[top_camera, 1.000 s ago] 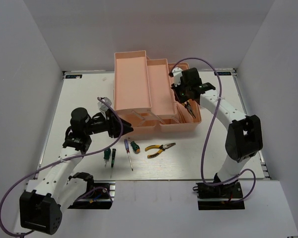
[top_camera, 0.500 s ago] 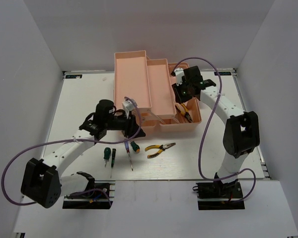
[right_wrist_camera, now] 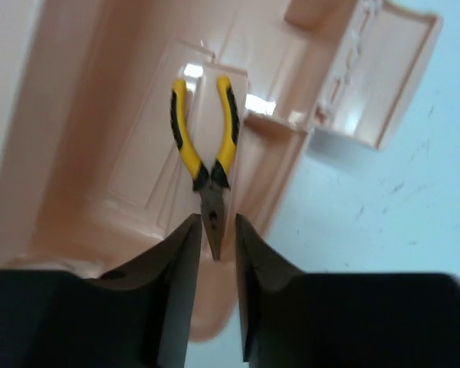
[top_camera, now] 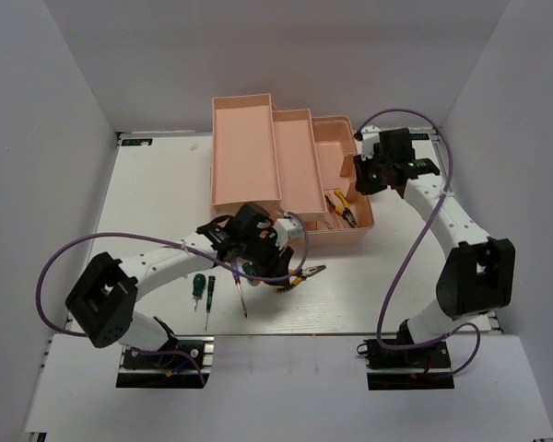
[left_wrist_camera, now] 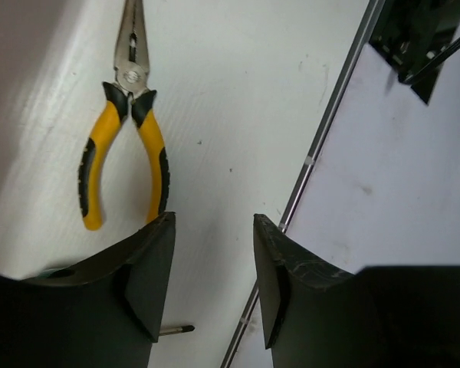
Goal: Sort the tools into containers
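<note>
One pair of yellow-handled pliers [top_camera: 342, 208] [right_wrist_camera: 203, 146] lies in the right-hand compartment of the peach-pink toolbox [top_camera: 244, 147] [right_wrist_camera: 100, 153]. My right gripper [top_camera: 361, 177] [right_wrist_camera: 217, 218] hovers above and to the right of it, open by a narrow gap and holding nothing. The other pliers [top_camera: 310, 273] [left_wrist_camera: 123, 153] lie on the table in front of the toolbox. My left gripper [top_camera: 282, 269] [left_wrist_camera: 215, 230] hangs open just beside their handles, empty. A dark green screwdriver [top_camera: 197, 285] and a long-shafted screwdriver [top_camera: 240, 293] lie on the table to the left.
A small dark tool [top_camera: 210, 293] lies between the two screwdrivers. A screwdriver tip [left_wrist_camera: 176, 330] shows under my left fingers. The table's metal edge rail [left_wrist_camera: 322, 146] runs close on the right in the left wrist view. The toolbox's open tiers stand at the back middle.
My left arm swung right, from the toolbox's front left corner to over the pliers on the table. My right gripper let its pliers go into the toolbox and drew back to the right.
</note>
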Controlling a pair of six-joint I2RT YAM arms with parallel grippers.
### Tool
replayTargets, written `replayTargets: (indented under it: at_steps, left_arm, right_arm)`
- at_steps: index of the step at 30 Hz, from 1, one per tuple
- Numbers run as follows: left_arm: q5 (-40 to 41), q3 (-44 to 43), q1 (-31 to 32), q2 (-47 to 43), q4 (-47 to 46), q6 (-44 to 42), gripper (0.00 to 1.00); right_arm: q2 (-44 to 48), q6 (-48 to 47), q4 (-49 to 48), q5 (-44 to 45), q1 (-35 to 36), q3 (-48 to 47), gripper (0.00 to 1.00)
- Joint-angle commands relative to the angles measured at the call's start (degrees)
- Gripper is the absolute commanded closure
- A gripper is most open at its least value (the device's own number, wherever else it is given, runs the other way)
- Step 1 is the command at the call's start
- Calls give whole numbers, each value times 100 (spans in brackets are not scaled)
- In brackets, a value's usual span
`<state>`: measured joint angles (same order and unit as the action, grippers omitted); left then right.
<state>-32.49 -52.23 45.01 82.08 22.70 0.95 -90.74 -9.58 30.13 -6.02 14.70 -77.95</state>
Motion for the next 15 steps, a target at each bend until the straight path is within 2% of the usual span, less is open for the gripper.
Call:
replayTargets:
  at_steps: [1, 2, 4, 8, 15]
  left_arm:
    - [680, -262, 349, 53, 314, -201, 44]
    - [787, -331, 437, 53, 375, -201, 44]
    - [1155, -411, 675, 264, 437, -201, 43]
    - [1639, -726, 982, 746, 578, -201, 43]
    - [2861, -1184, 1334, 1511, 780, 19, 43]
  right_arm:
    - [424, -105, 151, -486, -230, 463, 66]
    - [504, -88, 116, -609, -300, 665, 61]
    - [785, -96, 90, -795, -441, 999, 57]
    - [1172, -70, -103, -1120, -661, 1624, 57]
    - [1647, 35, -305, -1770, -995, 2091, 56]
